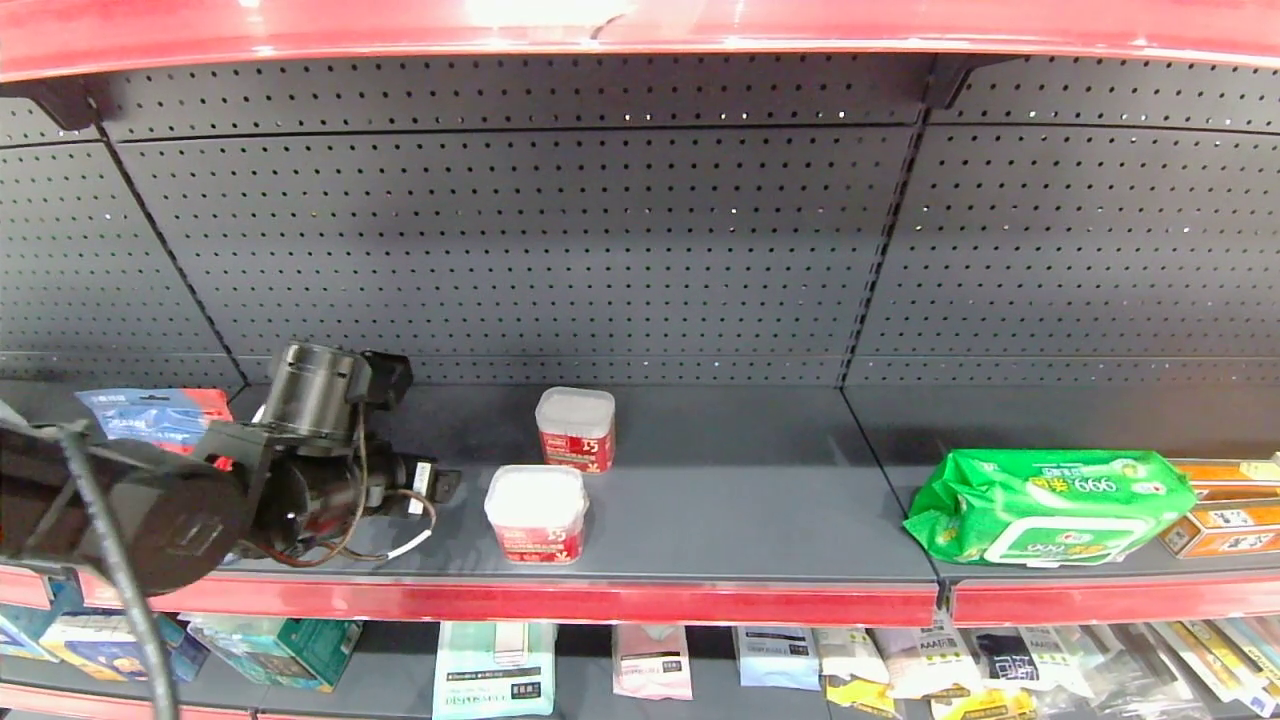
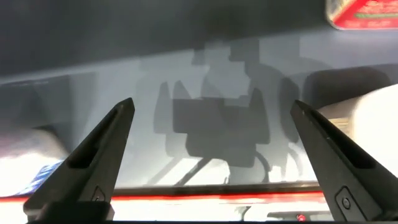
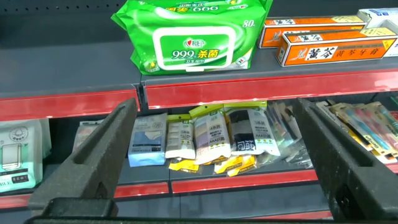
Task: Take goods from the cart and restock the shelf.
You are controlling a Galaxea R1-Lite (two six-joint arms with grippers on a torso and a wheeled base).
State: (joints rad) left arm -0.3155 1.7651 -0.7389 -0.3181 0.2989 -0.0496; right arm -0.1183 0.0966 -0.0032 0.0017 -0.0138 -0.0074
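Red-labelled front tub point(image 1: 537, 512), rear tub point(image 1: 575, 428), green wipes pack point(image 1: 1045, 503), grey shelf point(image 1: 740, 480)

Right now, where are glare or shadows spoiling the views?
Head view: glare on the upper red shelf edge, which bows from lens distortion; shadow beside the green wipes pack. Left wrist view: the near white tub is washed out. Right wrist view: even light, no glare.

Dark grey perforated back panel point(image 1: 520, 240) spans the rear, split by an upright point(image 1: 887, 230) at 2 o'clock. Red upper fascia point(image 1: 800, 25) at 12 o'clock reflects overhead light. Red front trim point(image 1: 540, 602) edges the shelf point(image 1: 760, 500) at 6 o'clock.
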